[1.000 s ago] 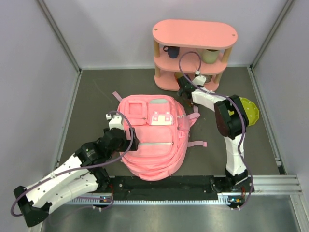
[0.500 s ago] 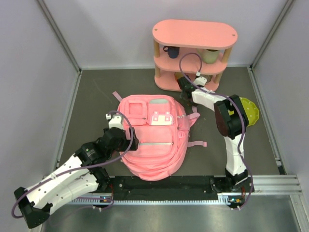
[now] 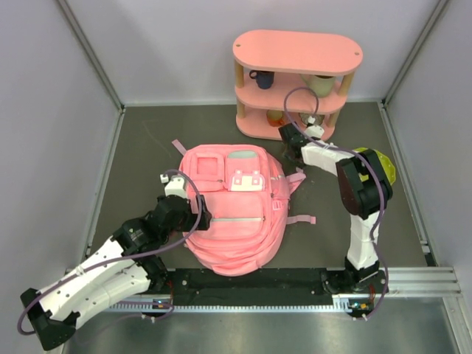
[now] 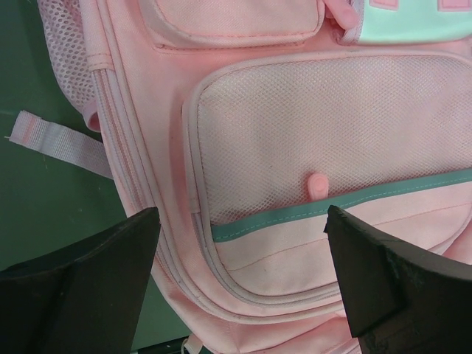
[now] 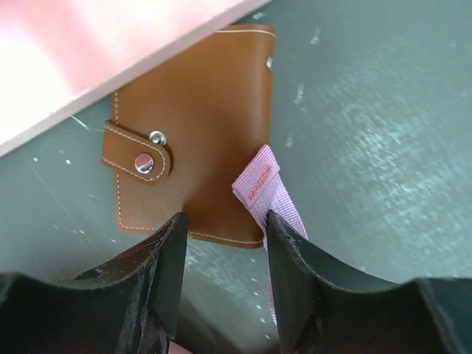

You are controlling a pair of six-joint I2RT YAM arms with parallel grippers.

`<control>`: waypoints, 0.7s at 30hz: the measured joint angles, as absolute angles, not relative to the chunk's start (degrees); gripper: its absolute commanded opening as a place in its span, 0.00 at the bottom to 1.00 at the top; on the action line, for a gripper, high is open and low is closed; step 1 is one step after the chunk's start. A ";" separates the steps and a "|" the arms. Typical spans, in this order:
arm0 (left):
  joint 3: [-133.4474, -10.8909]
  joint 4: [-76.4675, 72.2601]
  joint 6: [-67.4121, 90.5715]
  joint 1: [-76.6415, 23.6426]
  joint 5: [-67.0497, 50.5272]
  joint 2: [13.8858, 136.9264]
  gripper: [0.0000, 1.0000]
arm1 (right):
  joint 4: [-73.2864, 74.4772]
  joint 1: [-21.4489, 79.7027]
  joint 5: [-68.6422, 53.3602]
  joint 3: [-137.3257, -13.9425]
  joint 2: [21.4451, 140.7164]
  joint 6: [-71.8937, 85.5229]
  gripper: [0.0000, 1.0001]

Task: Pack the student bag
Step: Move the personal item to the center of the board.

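Observation:
The student bag [image 3: 232,221], a soft pink backpack, lies flat on the dark table with its front pockets up. My left gripper [image 3: 198,214] hovers at its left side, wide open; the left wrist view shows the mesh pocket [image 4: 332,133] and a teal band between the fingers of the left gripper [image 4: 243,217]. My right gripper [image 3: 287,136] is low by the foot of the pink shelf [image 3: 298,51]. In the right wrist view a brown snap wallet [image 5: 199,125] lies flat, only its far left corner under the shelf, its near edge at the tips of the right gripper [image 5: 225,221]. The jaws stand apart, gripping nothing.
A pink bag strap [image 5: 258,184] lies over the wallet's right corner, against my right finger. The shelf holds a dark mug [image 3: 262,77], a beige cup [image 3: 321,85] and something orange [image 3: 275,116] on the bottom tier. A yellow-green object [image 3: 382,166] sits behind my right arm.
The right gripper has shifted slightly right along the shelf foot, and its jaws have narrowed. The left arm has barely moved and stays open.

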State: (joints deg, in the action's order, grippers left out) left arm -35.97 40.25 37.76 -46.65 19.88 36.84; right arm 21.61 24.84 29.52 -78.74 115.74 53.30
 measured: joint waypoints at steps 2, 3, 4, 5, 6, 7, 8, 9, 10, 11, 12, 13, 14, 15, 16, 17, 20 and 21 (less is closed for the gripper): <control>-35.97 40.29 37.76 -46.63 19.70 36.27 0.98 | 21.52 24.60 29.43 -76.75 114.28 53.49 0.43; -35.94 40.32 37.76 -46.59 19.53 35.99 0.98 | 21.15 24.45 29.41 -75.70 113.58 53.52 0.43; -35.94 40.32 37.76 -46.59 19.42 35.70 0.98 | 20.75 24.34 29.36 -74.72 112.88 53.60 0.43; -35.94 40.38 37.76 -46.59 19.29 35.35 0.98 | 20.29 24.18 29.15 -73.28 111.96 53.63 0.43; -35.94 40.47 37.76 -46.59 19.20 35.14 0.98 | 20.03 24.08 29.15 -72.23 111.26 53.63 0.43; -35.94 40.62 37.78 -46.59 19.07 34.81 0.98 | 19.51 23.97 28.99 -70.81 110.24 53.60 0.43; -35.94 40.77 37.78 -46.59 19.07 34.41 0.98 | 19.11 23.86 28.75 -69.21 109.08 53.60 0.43; -35.94 40.93 37.78 -46.59 19.05 34.00 0.98 | 18.90 23.81 28.58 -67.57 107.85 53.67 0.43; -35.92 41.08 37.80 -46.59 19.03 33.63 0.98 | 18.74 23.79 28.47 -65.87 106.56 53.67 0.43; -35.88 41.19 37.82 -46.59 18.98 33.23 0.98 | 18.41 23.77 28.40 -63.94 105.03 53.89 0.44; -35.83 41.32 37.82 -46.59 18.90 32.73 0.98 | 18.52 23.75 28.34 -61.98 103.39 54.15 0.44; -35.81 41.36 37.85 -46.59 18.87 32.32 0.98 | 18.46 23.59 28.32 -59.75 101.65 54.37 0.45; -35.81 41.41 37.85 -46.59 18.87 31.94 0.98 | 18.20 23.38 28.16 -57.45 99.74 54.83 0.45; -35.81 41.43 37.85 -46.59 18.85 31.68 0.98 | 18.39 23.07 27.99 -55.72 98.17 55.24 0.46; -35.79 41.47 37.87 -46.59 18.85 31.55 0.98 | 18.37 22.61 27.77 -53.28 96.05 55.66 0.46; -35.77 41.50 37.87 -46.59 18.83 31.51 0.98 | 18.28 22.20 27.62 -50.87 93.95 56.21 0.48; -35.77 41.52 37.82 -46.59 18.65 31.66 0.98 | 19.84 21.17 26.79 -44.86 87.39 56.82 0.60; -35.77 41.54 37.82 -46.59 18.59 31.77 0.98 | 20.67 21.15 26.22 -43.27 85.19 56.60 0.64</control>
